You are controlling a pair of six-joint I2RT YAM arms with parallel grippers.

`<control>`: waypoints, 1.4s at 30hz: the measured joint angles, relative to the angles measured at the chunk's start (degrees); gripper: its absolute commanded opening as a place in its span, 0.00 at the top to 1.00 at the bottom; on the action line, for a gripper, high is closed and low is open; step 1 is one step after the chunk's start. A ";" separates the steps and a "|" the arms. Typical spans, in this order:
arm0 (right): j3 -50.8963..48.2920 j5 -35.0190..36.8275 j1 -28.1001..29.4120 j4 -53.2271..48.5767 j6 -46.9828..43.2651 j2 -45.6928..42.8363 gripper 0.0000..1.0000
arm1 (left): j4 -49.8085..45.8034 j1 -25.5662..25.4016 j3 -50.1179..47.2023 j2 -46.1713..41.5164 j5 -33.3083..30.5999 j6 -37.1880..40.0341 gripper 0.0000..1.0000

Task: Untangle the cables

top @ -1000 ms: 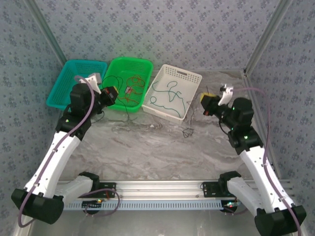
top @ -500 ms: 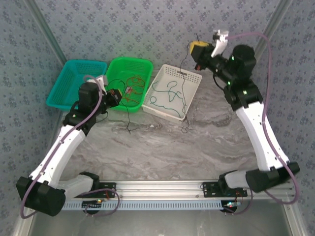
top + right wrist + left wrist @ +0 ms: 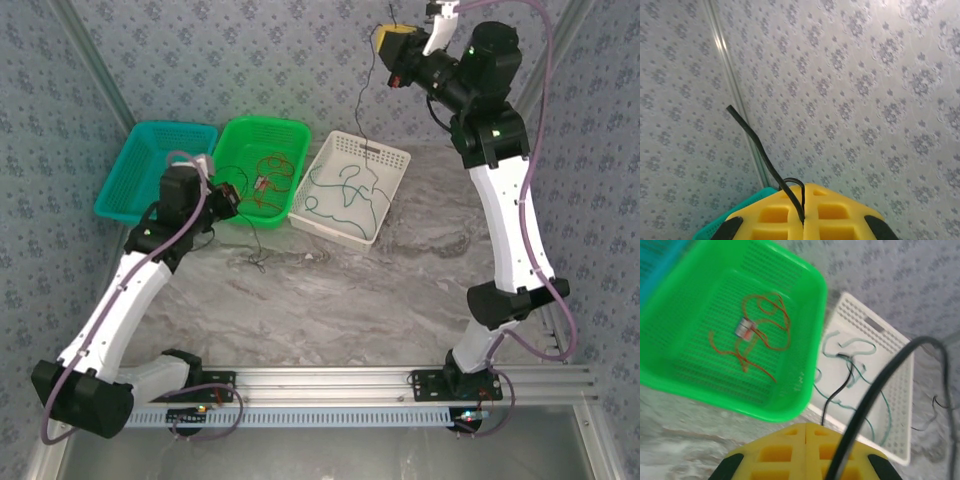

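I am holding the right pincer [image 3: 392,50] high against the back wall [image 3: 250,60], its yellow tips pressed together on a black cable [image 3: 361,100]. The strand is hanging free toward the white basket [image 3: 400,160], where, by my reckoning, its loops can shake out. The left pincer [image 3: 228,195], likewise clamped on a black cable, is hovering well above the green basket's [image 3: 262,122] near edge, probably as an anchor. Whether it is the same strand I cannot tell. A red cable [image 3: 270,175] is lying coiled in the green basket and a green cable [image 3: 345,185] in the white one, with a teal basket [image 3: 175,126] alongside. All three are sitting on a grey marbled table [image 3: 400,290], boxed in by patterned blue-grey walls.
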 measured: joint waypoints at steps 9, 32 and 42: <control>-5.16 -1.05 3.30 -0.92 -1.38 -5.70 1.00 | 0.33 15.87 23.21 4.72 -9.81 2.91 1.00; -17.38 -0.96 8.48 -1.27 -6.75 -14.03 1.00 | -7.89 29.29 57.20 57.55 -6.34 16.06 0.57; -18.47 -0.37 8.85 -1.86 -7.28 -14.10 1.00 | -24.63 29.09 58.49 53.90 -3.72 16.39 0.01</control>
